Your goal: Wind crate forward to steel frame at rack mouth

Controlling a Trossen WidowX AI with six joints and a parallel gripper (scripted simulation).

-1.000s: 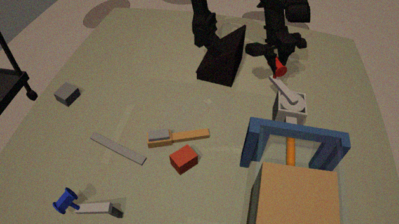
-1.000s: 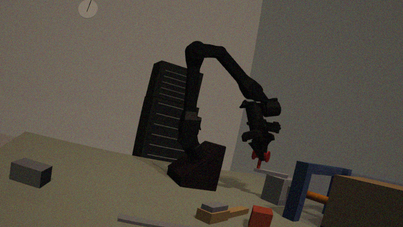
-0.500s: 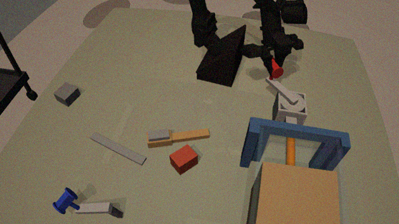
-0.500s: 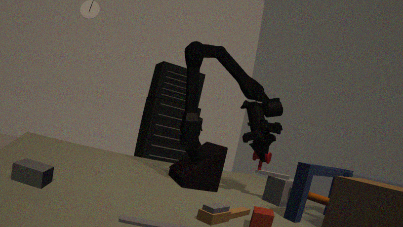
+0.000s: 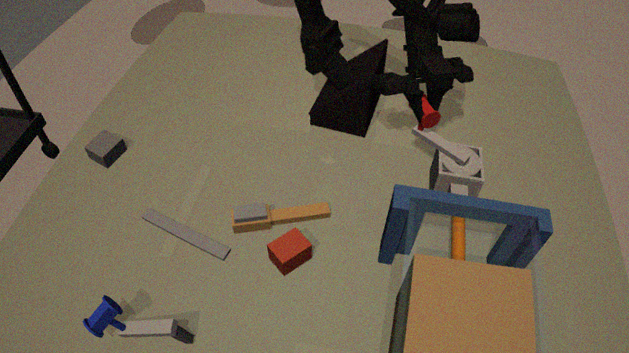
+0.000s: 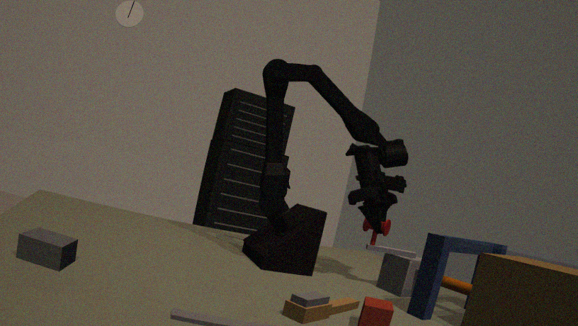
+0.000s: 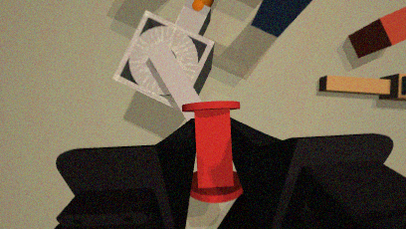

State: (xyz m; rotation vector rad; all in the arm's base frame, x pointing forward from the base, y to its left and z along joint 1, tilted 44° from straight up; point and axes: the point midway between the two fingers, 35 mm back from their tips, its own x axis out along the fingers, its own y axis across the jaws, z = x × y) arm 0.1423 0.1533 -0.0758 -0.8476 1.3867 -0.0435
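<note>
My gripper [image 5: 426, 107] [image 6: 376, 225] [image 7: 210, 122] is shut on the red knob [image 5: 429, 118] [image 6: 384, 227] [image 7: 213, 134] of the winch handle. The handle's grey arm [image 5: 443, 145] [image 6: 390, 249] [image 7: 171, 75] runs from the knob to the top of the grey winch [image 5: 460, 175] [image 6: 394, 273] [image 7: 144, 45]. An orange strap [image 5: 457, 237] [image 6: 455, 284] [image 7: 200, 4] leads from the winch through the blue frame [image 5: 485, 209] [image 6: 431, 275] [image 7: 279, 15] to the tan crate [image 5: 465, 322] [image 6: 522, 295]. The crate sits flat behind the frame, with a stretch of strap showing between them.
A blue-knobbed handle [image 5: 102, 317], a grey bar [image 5: 186, 234], a tan tool with a grey pad [image 5: 278, 214] [image 6: 319, 307], a red block [image 5: 290, 250] [image 6: 375, 312] and a grey block [image 5: 104, 147] [image 6: 46, 247] lie on the bench. The arm's black base [image 5: 345, 100] [image 6: 287, 242] stands left of the gripper.
</note>
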